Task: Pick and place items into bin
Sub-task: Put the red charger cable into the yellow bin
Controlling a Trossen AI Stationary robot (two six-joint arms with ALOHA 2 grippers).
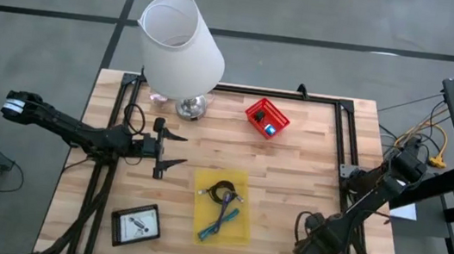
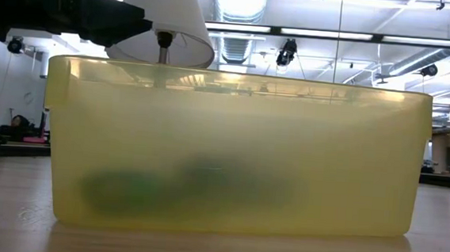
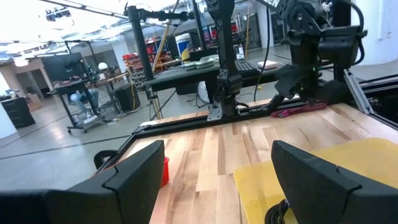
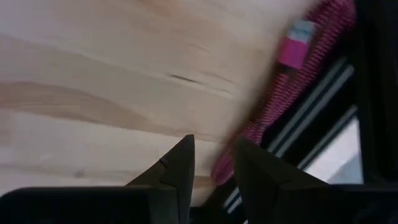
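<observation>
Right gripper (image 4: 211,163) low at the wooden table's (image 1: 308,172) near right edge, jaws narrowed above a pink braided fabric cable (image 4: 267,118), not clenched. Judged light, limp, grippy; take it mid-length. Left gripper (image 1: 174,148) wide open, waiting beside the translucent yellow plastic bin (image 1: 242,183).

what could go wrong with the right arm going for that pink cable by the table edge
The pink braided cable lies right along the black frame rail at the table's edge, so the right gripper could scrape the rail or nudge the cable off the table. Its fingers are over only the cable's end, so a grip there may slip. The yellow bin is some way off, so the cable could drag on the way.
</observation>
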